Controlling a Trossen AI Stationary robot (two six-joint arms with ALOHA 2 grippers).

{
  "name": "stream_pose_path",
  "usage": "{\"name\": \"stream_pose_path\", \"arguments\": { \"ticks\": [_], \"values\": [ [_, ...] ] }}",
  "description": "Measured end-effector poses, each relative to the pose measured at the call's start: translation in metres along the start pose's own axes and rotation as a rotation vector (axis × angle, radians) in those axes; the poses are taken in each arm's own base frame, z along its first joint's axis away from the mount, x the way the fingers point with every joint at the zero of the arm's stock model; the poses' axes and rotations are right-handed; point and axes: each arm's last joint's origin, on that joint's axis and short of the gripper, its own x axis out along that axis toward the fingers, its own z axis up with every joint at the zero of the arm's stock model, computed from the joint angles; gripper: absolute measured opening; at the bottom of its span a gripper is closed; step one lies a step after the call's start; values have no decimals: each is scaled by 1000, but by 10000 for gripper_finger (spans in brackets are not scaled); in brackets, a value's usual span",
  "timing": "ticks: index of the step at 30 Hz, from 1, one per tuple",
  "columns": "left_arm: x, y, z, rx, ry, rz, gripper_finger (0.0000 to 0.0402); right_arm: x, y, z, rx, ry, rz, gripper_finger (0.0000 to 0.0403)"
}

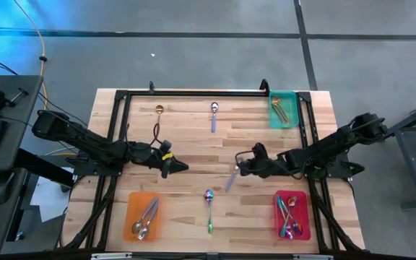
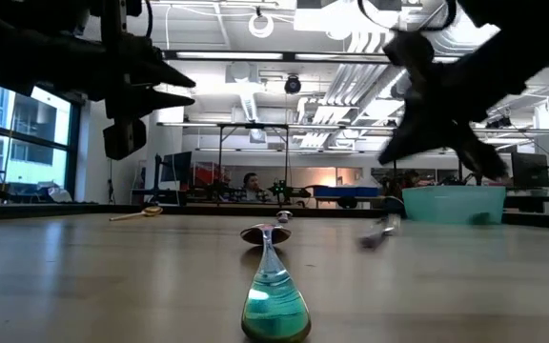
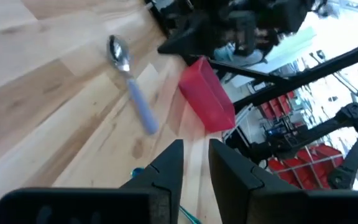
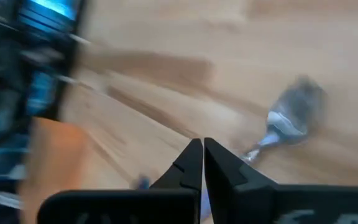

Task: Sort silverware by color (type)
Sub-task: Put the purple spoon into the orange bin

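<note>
Blue-handled spoon (image 1: 231, 178) lies mid-table, just beside the right gripper (image 1: 241, 169), whose fingers are pinched together on nothing. Left gripper (image 1: 183, 167) is slightly parted, empty. Spoons look light, stiff, slippery; grab mid-handle.

Bare table (image 1: 186, 137) between arms; loose spoons (image 1: 214, 115) around middle.

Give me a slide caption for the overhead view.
Both arms hover mid-table above loose spoons; orange tray, pink tray and green tray already hold sorted silverware.
</note>
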Motion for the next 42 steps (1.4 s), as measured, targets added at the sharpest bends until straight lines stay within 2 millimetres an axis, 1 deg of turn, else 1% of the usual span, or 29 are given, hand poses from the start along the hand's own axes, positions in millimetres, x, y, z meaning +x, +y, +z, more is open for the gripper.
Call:
{"name": "stream_pose_path", "arguments": {
  "ticks": [3,7,11,12,15,17,21,24,26,29,32,34,36,40,42],
  "values": [
    [8,-8,2,22,-1,-18,81,0,12,5,-27,-69,96,0],
    [22,-16,5,22,0,-20,97,0,22,10,-25,-81,97,0],
    [44,-21,7,70,33,56,110,-2,27,13,-74,-71,18,0],
    [52,-22,8,88,48,87,112,-3,30,13,-97,-62,-6,0],
    [76,-27,11,153,90,177,115,-12,36,18,-158,-25,-89,0],
    [94,-29,13,188,115,241,115,-22,37,22,-218,-8,-164,0],
    [126,-25,14,204,183,354,115,-46,36,30,-304,-12,-216,0],
    [148,-22,14,190,203,397,115,-63,27,35,-317,-33,-173,0],
    [160,-16,12,178,220,447,115,-73,21,39,-306,-62,-144,0],
    [178,-12,13,181,196,485,115,-88,15,45,-287,-106,-96,0],
    [191,-7,14,185,190,546,115,-101,13,51,-298,-156,-73,0],
    [194,1,13,185,221,603,115,-107,14,55,-309,-198,-54,0],
    [203,5,15,184,209,595,115,-111,13,58,-324,-225,-47,0],
    [210,16,18,176,204,620,115,-114,12,61,-348,-250,-58,0],
    [209,19,21,171,197,634,115,-114,12,61,-348,-252,-58,0]
  ]
}}
